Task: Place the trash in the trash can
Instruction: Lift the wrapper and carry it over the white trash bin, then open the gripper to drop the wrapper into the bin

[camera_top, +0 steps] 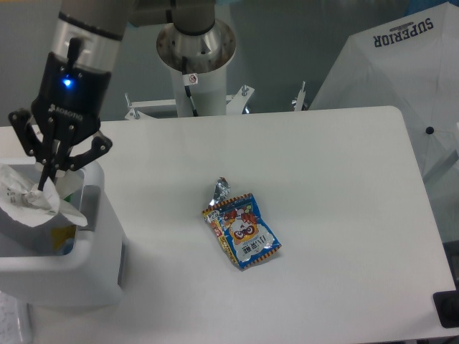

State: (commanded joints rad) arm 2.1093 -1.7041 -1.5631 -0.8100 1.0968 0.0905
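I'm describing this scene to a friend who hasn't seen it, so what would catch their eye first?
Probably the bright snack bag lying alone mid-table, with a foil scrap touching its top edge. Next, at far left, the tool over the white bin, its fingers around a crumpled paper wrapper at the bin's mouth.

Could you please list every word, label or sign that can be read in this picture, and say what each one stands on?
"SUPERIOR": on the white umbrella, top right.
"ROBOTIQ": on the black gripper body, small, only just readable.
Red round sticker on the robot base: too small to read.
Print on the snack bag: too blurred to read.
Grey marks on the paper wrapper: unreadable.
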